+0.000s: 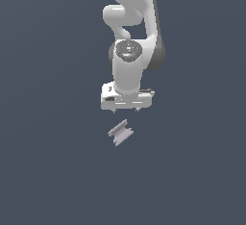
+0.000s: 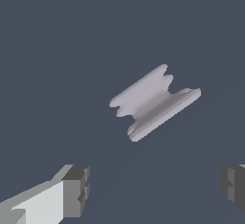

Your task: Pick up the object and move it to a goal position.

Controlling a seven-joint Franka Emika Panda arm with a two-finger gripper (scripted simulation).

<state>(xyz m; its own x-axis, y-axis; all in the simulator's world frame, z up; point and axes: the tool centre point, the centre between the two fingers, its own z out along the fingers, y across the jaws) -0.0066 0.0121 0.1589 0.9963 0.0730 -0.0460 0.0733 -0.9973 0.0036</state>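
Small pale lavender-grey block (image 1: 121,133), flat, matte, spool-like with notched sides, lying askew on the plain slate-grey bench (image 1: 48,171) just below frame centre, glossy white gripper (image 1: 126,109) above it, blocky grey-tipped fingers (image 2: 76,189) spread wide, holding nothing, no writing visible

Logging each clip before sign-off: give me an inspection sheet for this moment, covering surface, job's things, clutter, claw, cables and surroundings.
Surface: plain dark slate ground, unmarked.
Job's things: block, pale lavender-grey with notched sides, lying askew on the ground, ungrasped; no goal marker seen.
Clutter: nothing seen.
Claw: claw open, fingers spread wider than the block and apart from it.
Cables: nothing seen.
Surroundings: white arm only; nothing else seen.
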